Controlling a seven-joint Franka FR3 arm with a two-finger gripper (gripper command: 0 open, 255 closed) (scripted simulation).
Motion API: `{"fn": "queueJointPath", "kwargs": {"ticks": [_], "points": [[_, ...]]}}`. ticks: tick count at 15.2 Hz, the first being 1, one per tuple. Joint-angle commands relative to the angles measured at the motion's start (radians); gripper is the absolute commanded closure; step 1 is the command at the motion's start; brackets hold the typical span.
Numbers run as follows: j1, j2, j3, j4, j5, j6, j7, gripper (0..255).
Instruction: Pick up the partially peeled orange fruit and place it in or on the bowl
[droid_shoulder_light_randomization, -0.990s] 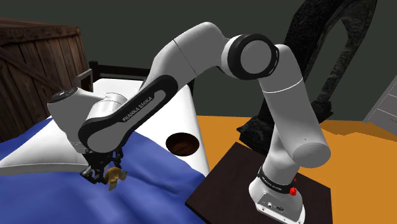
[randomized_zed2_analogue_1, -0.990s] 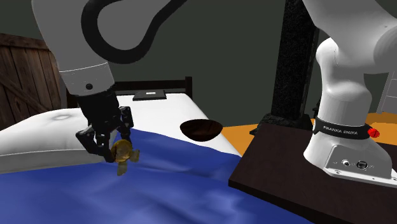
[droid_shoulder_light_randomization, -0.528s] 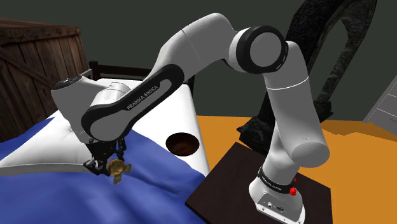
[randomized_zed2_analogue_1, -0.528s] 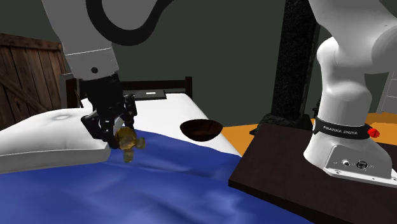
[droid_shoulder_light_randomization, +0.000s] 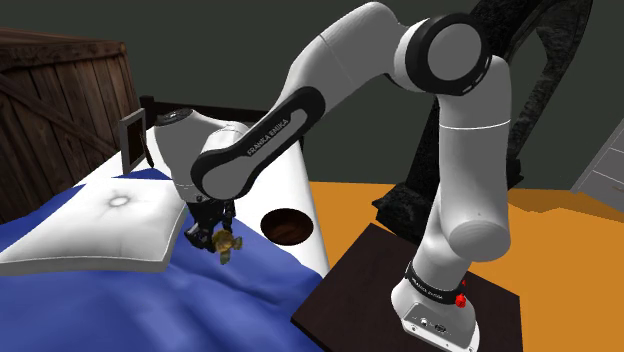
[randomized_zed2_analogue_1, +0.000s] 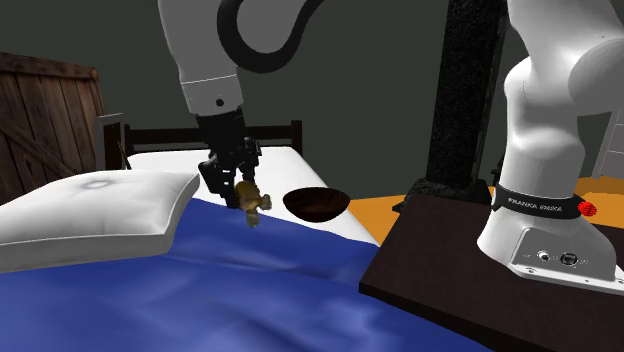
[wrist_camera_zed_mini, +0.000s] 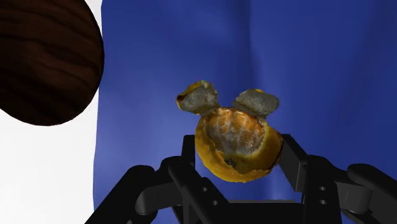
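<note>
The partly peeled orange, with two peel flaps curling off it, sits clasped between the black fingers of my gripper. It hangs above the blue blanket. In the shoulder view the gripper holds the orange a short way left of the dark wooden bowl. In the second exterior view the orange hangs under the gripper, just left of the bowl, which rests on the white sheet. The bowl's rim lies off to one side of the held fruit.
A white pillow lies on the bed at the shoulder view's left. A wooden crate stands behind it. A picture frame leans at the bed's head. The arm's dark stand sits on an orange floor.
The gripper has carried the orange up off the blanket and toward the bowl, rightwards in both exterior views. The arm has swung away from over the pillow.
</note>
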Motion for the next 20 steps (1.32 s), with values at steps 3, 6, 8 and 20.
{"fn": "queueJointPath", "kwargs": {"ticks": [3,6,8,20], "points": [[-0.065,-0.087,-0.022,-0.131,0.012,0.062,-0.079,255],[-0.110,-0.148,-0.043,-0.213,0.021,0.097,-0.143,255],[-0.139,-0.185,-0.060,-0.262,0.025,0.118,-0.189,255],[-0.280,-0.302,-0.178,-0.445,0.006,0.231,-0.417,255]]}}
